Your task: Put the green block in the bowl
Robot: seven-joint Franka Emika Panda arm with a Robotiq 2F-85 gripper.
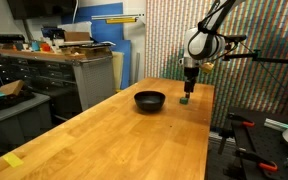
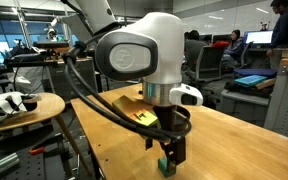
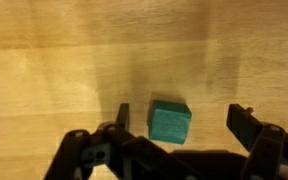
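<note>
The green block is a small dark green cube on the wooden table. In the wrist view it lies between my open fingers, close to the left finger and apart from the right one. My gripper is open and low over the table, around the block. In an exterior view the gripper stands at the far right edge of the table, with the block just under it. The black bowl sits on the table to the left of the gripper, a short way off. In an exterior view the block shows beside the fingers.
The long wooden table runs toward the camera. A yellow tag lies at its near left corner. Workbenches with clutter stand to the left. A camera stand and black gear stand off the table's right edge.
</note>
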